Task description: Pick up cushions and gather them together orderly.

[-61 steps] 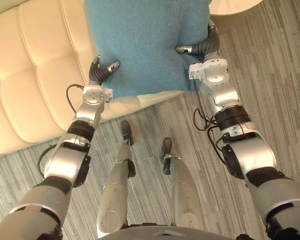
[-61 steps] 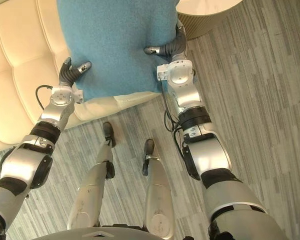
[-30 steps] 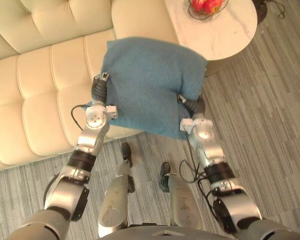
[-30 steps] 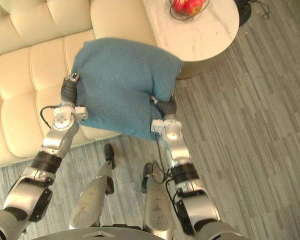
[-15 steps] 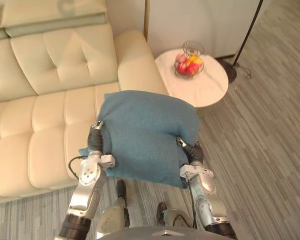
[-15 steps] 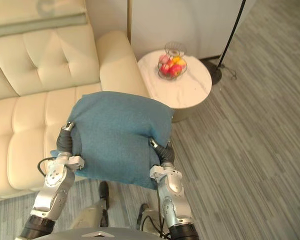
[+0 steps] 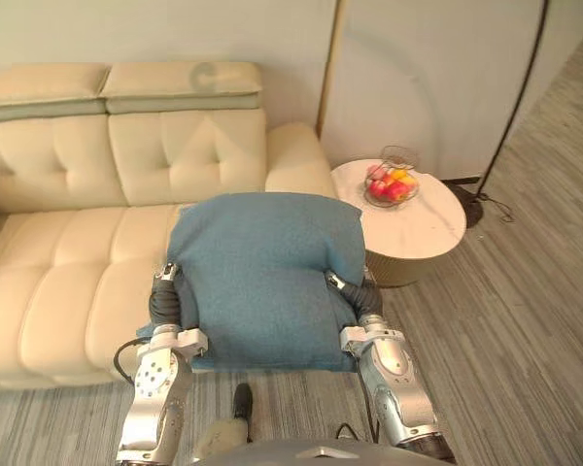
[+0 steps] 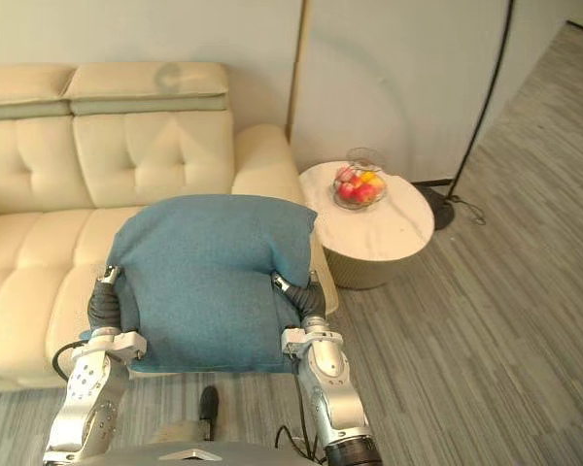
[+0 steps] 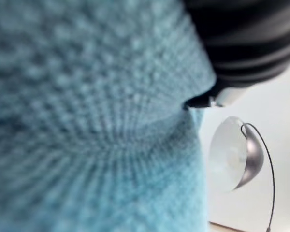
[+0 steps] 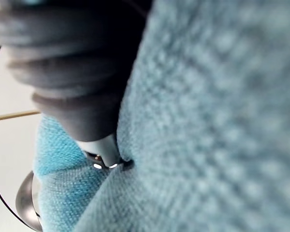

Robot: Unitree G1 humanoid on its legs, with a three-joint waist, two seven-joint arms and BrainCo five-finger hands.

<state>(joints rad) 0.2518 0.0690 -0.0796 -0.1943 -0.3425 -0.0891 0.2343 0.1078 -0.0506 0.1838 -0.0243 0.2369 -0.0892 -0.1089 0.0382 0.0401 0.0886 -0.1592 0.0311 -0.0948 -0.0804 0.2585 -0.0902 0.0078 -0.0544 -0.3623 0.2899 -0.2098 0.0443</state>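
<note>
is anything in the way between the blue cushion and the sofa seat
Nothing visible does. The blue cushion is held up between the left robot hand and right robot hand, in front of the cream sofa. The round side table stands off to the right.

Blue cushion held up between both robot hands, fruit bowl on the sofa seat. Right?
Not quite: the left eye view shows the fruit bowl on the round side table beside the sofa, not on its seat. The blue cushion is held up between the left robot hand and the right robot hand.
</note>
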